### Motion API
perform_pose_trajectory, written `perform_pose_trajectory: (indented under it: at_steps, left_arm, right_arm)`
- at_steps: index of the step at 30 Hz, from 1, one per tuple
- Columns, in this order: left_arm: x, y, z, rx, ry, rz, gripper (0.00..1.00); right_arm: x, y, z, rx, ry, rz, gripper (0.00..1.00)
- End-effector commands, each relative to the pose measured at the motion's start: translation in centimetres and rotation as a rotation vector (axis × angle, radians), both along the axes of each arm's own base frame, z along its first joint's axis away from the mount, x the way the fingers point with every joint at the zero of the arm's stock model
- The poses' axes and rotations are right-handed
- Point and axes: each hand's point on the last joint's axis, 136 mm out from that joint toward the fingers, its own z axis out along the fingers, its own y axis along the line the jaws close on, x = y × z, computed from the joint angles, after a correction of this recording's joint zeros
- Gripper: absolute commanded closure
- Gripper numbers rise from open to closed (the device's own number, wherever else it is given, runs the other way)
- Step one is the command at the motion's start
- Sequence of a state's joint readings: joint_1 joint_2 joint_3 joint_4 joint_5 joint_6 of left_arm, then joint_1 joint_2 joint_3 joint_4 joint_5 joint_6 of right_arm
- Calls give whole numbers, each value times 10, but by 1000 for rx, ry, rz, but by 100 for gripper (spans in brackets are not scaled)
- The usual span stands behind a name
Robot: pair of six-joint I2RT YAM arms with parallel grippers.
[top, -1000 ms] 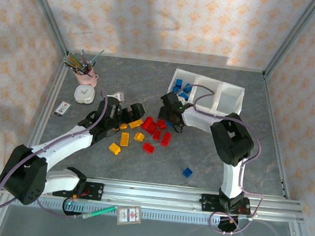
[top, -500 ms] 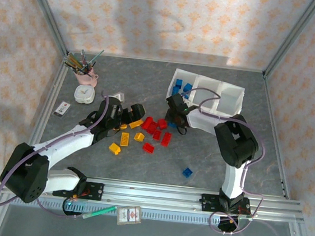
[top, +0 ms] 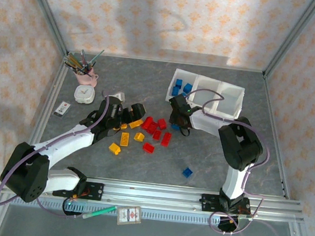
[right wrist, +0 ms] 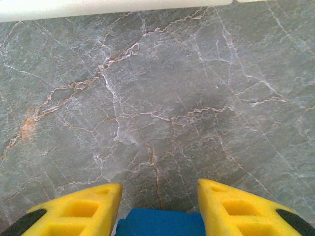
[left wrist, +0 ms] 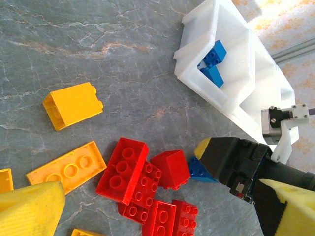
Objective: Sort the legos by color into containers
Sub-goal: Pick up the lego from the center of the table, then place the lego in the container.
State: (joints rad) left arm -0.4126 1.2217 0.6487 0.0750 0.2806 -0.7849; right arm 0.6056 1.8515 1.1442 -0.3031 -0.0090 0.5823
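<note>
Grey marbled table (top: 158, 169) lies bare on the near side of the pile, with one stray lego (top: 187, 172), blue, on it. Right gripper (top: 178, 124) sits at the front left edge of the tray (top: 235, 103), fingers against both sides of a blue brick (right wrist: 160, 222); the tray's left compartment holds blue legos (top: 181, 89). Left gripper (top: 137, 116) is spread wide, high over yellow legos and beside red legos, near the right gripper.

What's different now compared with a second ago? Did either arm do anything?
The right gripper slid slightly to the right beside the tray; a blue lego sits between its fingers. The left gripper, open, the loose legos and the tray stayed put.
</note>
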Motion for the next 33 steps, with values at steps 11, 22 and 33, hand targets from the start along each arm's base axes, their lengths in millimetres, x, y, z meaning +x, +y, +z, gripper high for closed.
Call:
perform_pose_trajectory:
  at_steps: [11,22,33]
  left_arm:
    - [25,-10,47,-5,-102,-7,1]
    - [53,-19,54,16,-122,-9,1]
    - [69,-27,56,13,-123,-18,1]
  right_arm:
    - [70,-18,99,-32,-232,-26,63]
    - [147,-20,115,-94,-326,-5,62]
    - [191,-19,98,-152,-325,-4,48]
